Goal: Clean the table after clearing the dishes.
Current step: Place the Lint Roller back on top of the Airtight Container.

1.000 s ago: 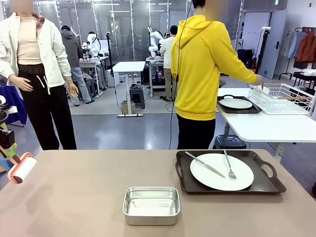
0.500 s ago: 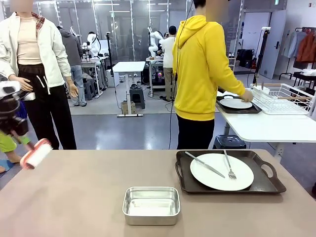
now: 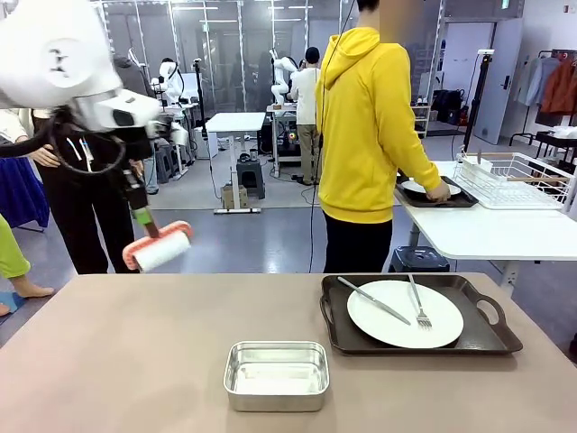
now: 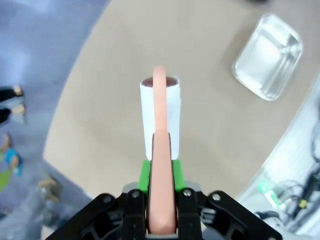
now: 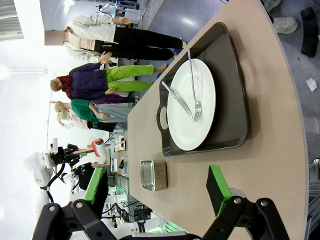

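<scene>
The clearing step is half done, by my reading. The left gripper is clamping the pink handle of a lint roller and holding it in the air over the desk at about 10 o'clock, its white roll pointing down towards the brown top but not touching it. The right gripper is hanging with its green pads spread apart, gripping nothing.

One tray is sitting on the desk at 3 o'clock, carrying a white plate with a knife and a fork lying on it. A person is standing at the white side table, at 2 o'clock and beyond the desk, with a hand on a second tray. A steel pan is resting at 6 o'clock.

Next, the roller likely needs lowering into the pan, while the remaining tray is waiting for removal.
</scene>
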`<state>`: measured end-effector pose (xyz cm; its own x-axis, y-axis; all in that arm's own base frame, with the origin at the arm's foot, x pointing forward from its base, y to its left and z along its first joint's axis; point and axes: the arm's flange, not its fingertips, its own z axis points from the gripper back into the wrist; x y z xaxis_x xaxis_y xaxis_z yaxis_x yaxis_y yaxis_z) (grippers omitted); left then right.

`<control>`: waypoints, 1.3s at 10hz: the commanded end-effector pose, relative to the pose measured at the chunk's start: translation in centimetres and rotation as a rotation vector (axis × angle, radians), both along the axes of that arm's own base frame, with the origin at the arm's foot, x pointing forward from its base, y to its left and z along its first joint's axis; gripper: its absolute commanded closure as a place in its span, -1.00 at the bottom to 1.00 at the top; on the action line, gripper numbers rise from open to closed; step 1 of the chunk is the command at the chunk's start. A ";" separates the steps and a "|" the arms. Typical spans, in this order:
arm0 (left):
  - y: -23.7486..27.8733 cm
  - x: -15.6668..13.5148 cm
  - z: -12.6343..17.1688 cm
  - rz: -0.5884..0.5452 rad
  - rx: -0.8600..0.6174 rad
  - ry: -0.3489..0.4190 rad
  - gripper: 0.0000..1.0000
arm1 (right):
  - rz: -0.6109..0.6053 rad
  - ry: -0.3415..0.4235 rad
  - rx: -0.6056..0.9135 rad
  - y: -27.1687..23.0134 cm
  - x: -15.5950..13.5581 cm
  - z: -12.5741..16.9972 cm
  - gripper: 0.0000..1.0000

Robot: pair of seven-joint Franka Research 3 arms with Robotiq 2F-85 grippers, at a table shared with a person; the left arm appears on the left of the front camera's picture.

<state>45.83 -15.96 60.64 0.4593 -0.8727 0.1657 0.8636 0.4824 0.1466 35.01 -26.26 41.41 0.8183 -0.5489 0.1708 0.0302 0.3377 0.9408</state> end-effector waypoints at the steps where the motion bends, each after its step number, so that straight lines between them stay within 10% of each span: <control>1: -4.1 -2.2 -0.7 -0.227 0.057 -0.012 0.59 | 0.000 -0.009 0.003 0.1 -0.1 0.2 -1.00; 4: -13.5 -6.2 -3.0 -0.479 0.082 0.021 0.59 | 0.000 -0.009 0.003 0.1 -0.1 0.2 -1.00; 13: -21.8 -4.7 -12.3 -0.601 0.125 0.253 0.59 | 0.000 -0.009 0.003 0.1 -0.1 0.2 -1.00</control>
